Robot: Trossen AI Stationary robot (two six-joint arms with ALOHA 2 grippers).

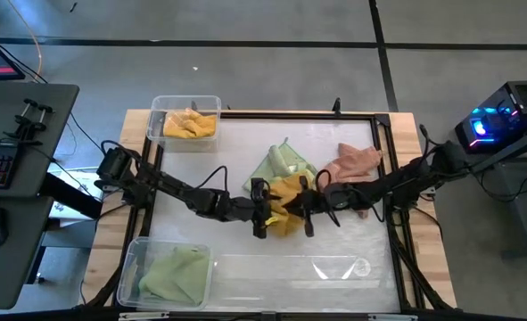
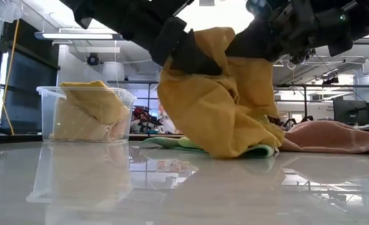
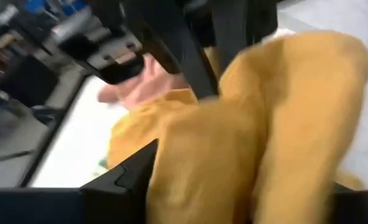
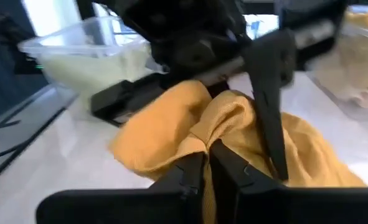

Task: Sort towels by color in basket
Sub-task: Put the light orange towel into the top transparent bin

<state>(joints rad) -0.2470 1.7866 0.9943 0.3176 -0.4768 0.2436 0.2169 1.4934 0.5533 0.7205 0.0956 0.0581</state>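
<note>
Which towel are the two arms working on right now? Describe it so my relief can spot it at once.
Start at the white table and find where the left gripper and right gripper meet at its middle. The mustard yellow towel hangs bunched between them, pinched by the right gripper. It is darker than the pale green towel behind it and the salmon pink towel beside it.

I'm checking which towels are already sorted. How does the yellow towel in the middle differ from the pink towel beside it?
The yellow towel hangs bunched and lifted between both grippers, the right gripper shut on it and the left gripper open around it; the pink towel lies slack on the table, held by nothing. The yellow one drapes over a green towel; the pink one rests on bare tabletop. Both are still outside the bins.
</note>
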